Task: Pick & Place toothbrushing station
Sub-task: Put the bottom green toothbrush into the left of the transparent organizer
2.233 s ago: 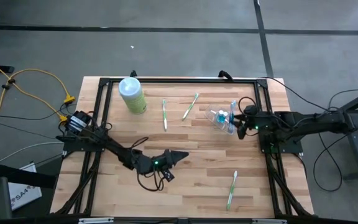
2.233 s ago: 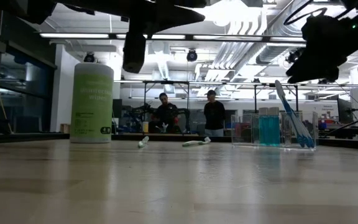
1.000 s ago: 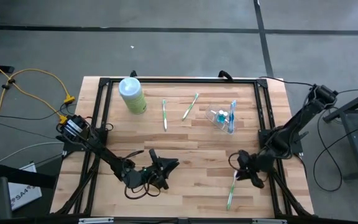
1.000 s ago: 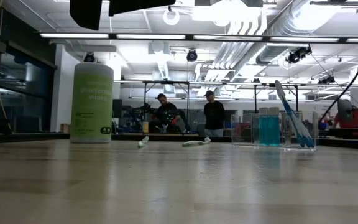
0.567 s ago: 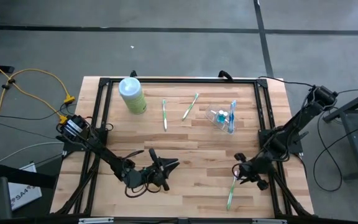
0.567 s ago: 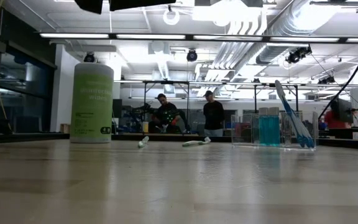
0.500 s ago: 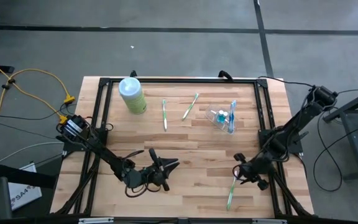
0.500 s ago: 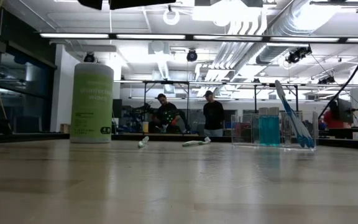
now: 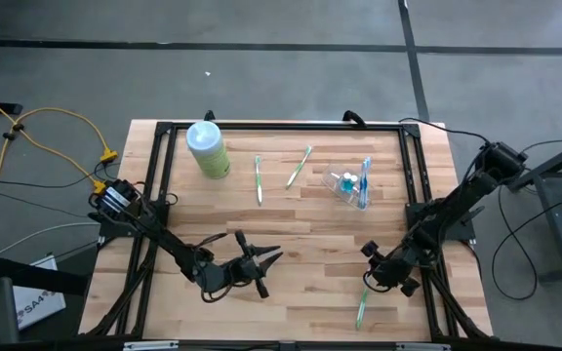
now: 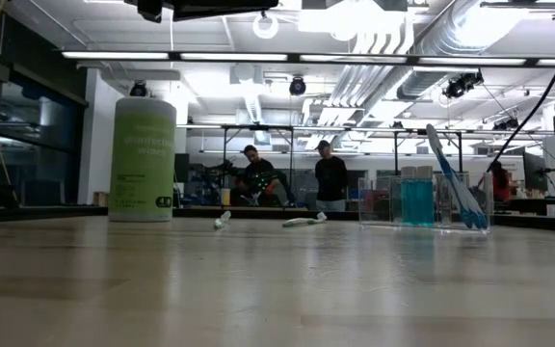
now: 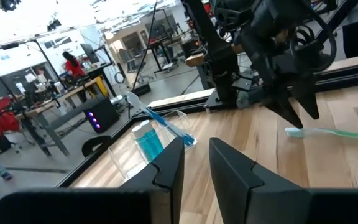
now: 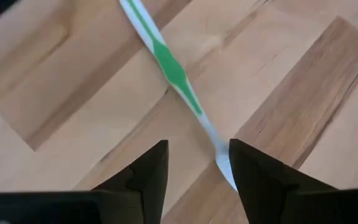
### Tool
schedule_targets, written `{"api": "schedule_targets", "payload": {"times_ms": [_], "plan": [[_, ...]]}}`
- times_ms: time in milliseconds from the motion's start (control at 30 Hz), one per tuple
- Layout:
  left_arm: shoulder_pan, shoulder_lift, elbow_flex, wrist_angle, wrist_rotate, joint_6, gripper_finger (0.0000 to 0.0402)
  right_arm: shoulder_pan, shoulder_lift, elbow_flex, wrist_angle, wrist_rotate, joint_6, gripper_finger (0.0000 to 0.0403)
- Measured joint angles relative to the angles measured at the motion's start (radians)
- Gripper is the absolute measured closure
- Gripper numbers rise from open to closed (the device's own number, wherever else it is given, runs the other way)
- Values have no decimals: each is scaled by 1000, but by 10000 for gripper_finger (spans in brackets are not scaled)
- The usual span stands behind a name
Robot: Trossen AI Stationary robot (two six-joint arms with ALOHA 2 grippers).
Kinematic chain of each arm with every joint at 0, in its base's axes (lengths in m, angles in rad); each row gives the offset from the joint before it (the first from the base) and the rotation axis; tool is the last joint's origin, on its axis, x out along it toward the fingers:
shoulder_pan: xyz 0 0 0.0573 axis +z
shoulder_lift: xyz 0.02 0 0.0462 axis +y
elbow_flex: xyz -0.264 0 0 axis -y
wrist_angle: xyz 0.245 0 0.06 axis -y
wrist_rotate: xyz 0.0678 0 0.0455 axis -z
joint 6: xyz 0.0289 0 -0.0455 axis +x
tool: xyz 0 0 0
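The toothbrushing station (image 9: 344, 185), a clear plastic holder, stands at the table's far right with a blue toothbrush (image 9: 364, 183) leaning in it. It also shows in the low view (image 10: 422, 198) and the left wrist view (image 11: 148, 140). My right gripper (image 9: 377, 268) is open at the near right, fingers pointing down. In the right wrist view the fingers (image 12: 197, 144) stand on either side of the head end of a green-and-white toothbrush (image 12: 169, 65) lying flat on the table. I cannot tell whether they touch it. My left gripper (image 9: 266, 258) is open and empty near the table's middle front.
A pale-green bottle with a white cap (image 9: 208, 148) stands at the far left. Two more green toothbrushes (image 9: 259, 178) (image 9: 299, 166) lie flat at the far middle. A black frame (image 9: 281, 125) runs around the table top. People stand in the room behind (image 10: 330, 178).
My right gripper has moved a long way from beside the holder and down to just over the near-right toothbrush, staying open. The holder and the toothbrushes have kept still.
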Motion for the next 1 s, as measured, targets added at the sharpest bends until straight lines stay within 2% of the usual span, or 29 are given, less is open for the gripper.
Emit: {"api": "schedule_targets", "payload": {"times_ms": [400, 733, 1000], "plan": [[38, 0, 0, 0, 11, -50, 332, -1, 9, 0, 0, 78, -78, 241], [62, 0, 0, 0, 11, -50, 332, -1, 20, 0, 42, 75, -108, 241], [61, 0, 0, 0, 47, -50, 332, -1, 135, 72, 33, 74, -144, 241]]}}
